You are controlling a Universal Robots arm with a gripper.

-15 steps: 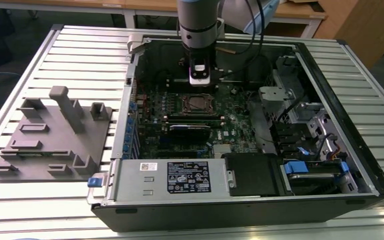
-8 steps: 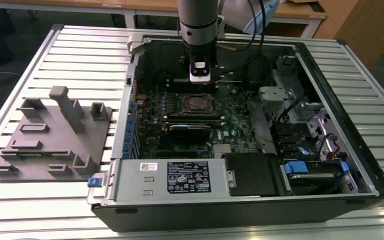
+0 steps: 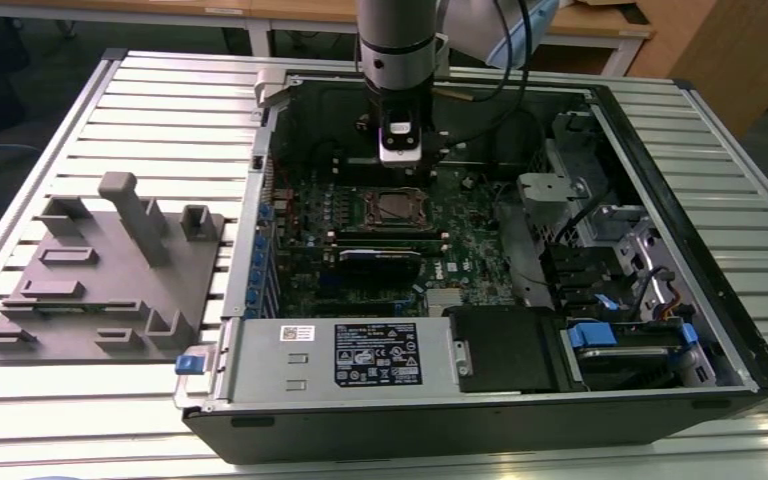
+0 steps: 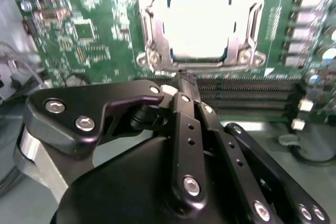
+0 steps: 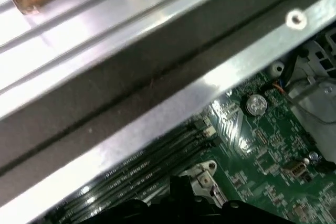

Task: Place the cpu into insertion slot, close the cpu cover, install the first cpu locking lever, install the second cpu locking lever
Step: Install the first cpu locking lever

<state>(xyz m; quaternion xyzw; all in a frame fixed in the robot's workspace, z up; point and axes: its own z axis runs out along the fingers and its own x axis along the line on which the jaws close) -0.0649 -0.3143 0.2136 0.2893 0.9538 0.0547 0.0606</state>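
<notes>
The cpu [image 4: 199,22] lies flat in the insertion slot [image 3: 372,215] on the green motherboard; it glares bright in the second wrist view, and the exterior view shows the cpu [image 3: 398,206] as a tan square. The cpu cover [image 4: 149,24], a metal frame with a square window, lies down around the chip. My gripper [image 4: 184,77] hangs just beside the socket's edge, over the memory slots, its black fingers [image 4: 181,124] shut together with nothing between them. In the exterior view the gripper [image 3: 403,163] hovers just behind the socket. The locking levers lie down along the frame's sides.
The open computer case [image 3: 704,250] lies on a slatted metal table [image 3: 171,100]. Memory slots [image 4: 247,90] run beside the socket. A black card [image 3: 381,257] and the power supply [image 3: 344,352] sit nearer the case's front. A grey fixture [image 3: 111,270] stands on the exterior view's left.
</notes>
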